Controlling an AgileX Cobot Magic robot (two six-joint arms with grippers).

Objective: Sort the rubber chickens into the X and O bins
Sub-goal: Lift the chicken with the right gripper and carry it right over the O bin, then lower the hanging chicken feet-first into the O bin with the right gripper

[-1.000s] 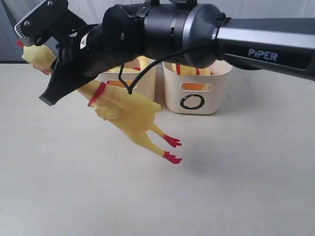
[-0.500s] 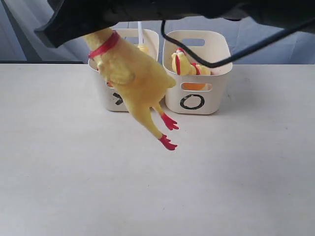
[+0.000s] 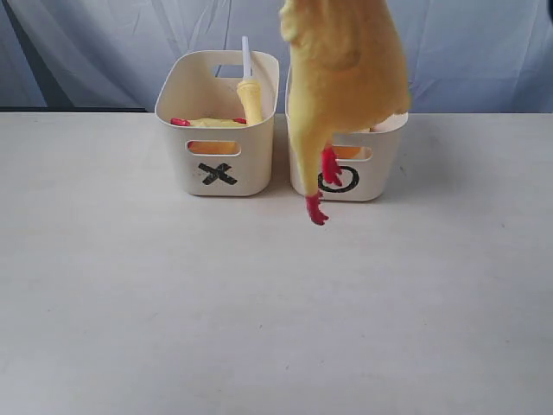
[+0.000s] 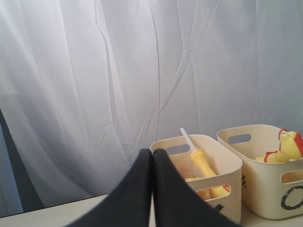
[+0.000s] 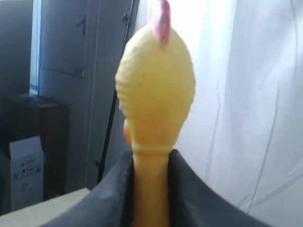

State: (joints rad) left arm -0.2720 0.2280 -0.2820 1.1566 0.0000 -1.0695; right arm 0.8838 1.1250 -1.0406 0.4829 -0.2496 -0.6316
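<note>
A yellow rubber chicken [image 3: 346, 78] hangs feet down in front of the O bin [image 3: 380, 177], its red feet at the bin's front wall. My right gripper [image 5: 150, 163] is shut on that chicken's neck [image 5: 151, 189], with the head and red comb above the fingers; this gripper is out of the exterior view. The X bin [image 3: 186, 151] holds a chicken with a white tube [image 3: 246, 60] sticking up. Another chicken [image 4: 289, 144] lies in the O bin [image 4: 265, 189]. My left gripper [image 4: 152, 153] is shut with nothing in it, short of the X bin [image 4: 227, 165].
Both bins stand side by side at the back of a pale table [image 3: 259, 311]. A white curtain [image 3: 104, 43] hangs behind them. The right wrist view shows a grey cabinet [image 5: 71, 71] and a cardboard box [image 5: 26, 161].
The right arm has risen out of the exterior view, carrying the chicken right and up. The chicken went from slanted before the X bin to hanging upright before the O bin.
</note>
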